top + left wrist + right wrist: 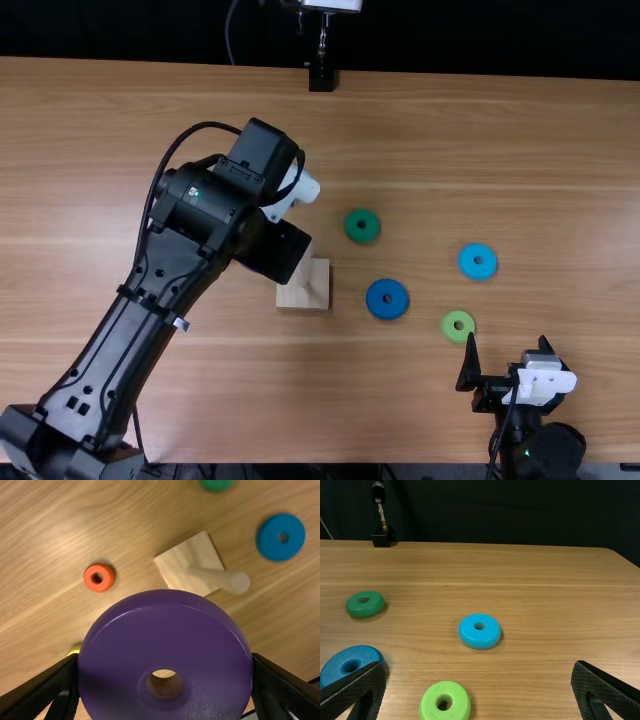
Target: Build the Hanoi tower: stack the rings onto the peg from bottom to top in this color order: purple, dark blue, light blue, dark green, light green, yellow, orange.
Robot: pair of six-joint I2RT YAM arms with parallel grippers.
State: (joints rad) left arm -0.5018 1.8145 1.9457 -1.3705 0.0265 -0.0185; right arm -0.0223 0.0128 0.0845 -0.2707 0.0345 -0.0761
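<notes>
Purple ring (165, 612): one, pinched between both fingers of the left pincer (278, 250), above the table (420, 140).
Yellow ring (74, 649): beneath, mostly hidden.
Peg on square base (304, 292): near the held ring.
Orange ring (99, 577): apart from the base.
Dark blue ring (387, 299), dark green ring (362, 225): right of the peg.
Light blue ring (477, 261): farther toward the right edge.
Light green ring (458, 325): just beside the right pincer (508, 342), fingers spread, at the near edge.
</notes>
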